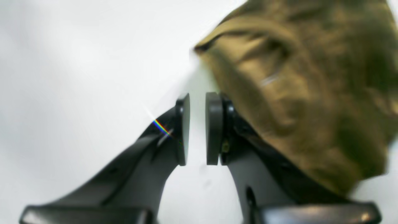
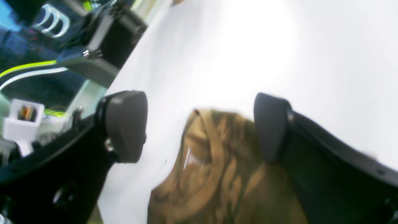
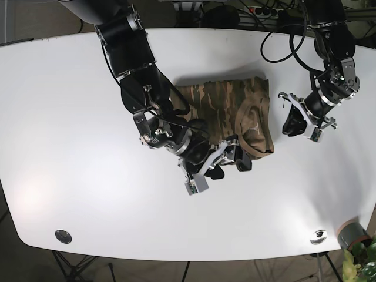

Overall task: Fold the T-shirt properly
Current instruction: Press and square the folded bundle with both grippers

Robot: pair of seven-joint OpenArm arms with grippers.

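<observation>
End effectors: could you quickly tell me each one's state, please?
Left end effector: nearly closed, holding nothing.
Right end effector: open, above the T-shirt.

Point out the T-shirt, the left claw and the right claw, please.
T-shirt (image 3: 226, 103): base view, on the camouflage cloth near its top edge.
left claw (image 1: 197, 129): left wrist view, gap between its two pads.
right claw (image 2: 199, 127): right wrist view, midway between its open pads.

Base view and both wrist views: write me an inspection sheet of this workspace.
Surface: white table, bare around the work.
Job's things: camouflage T-shirt, partly folded and bunched mid-table.
Clutter: nothing seen on the table.
Grippers: right gripper open, over the shirt's near edge; left gripper slightly open, empty, beside the shirt.
Cables: black cables trail along the left arm.
Surroundings: two round fittings near the front edge; plant pot at a corner.
</observation>
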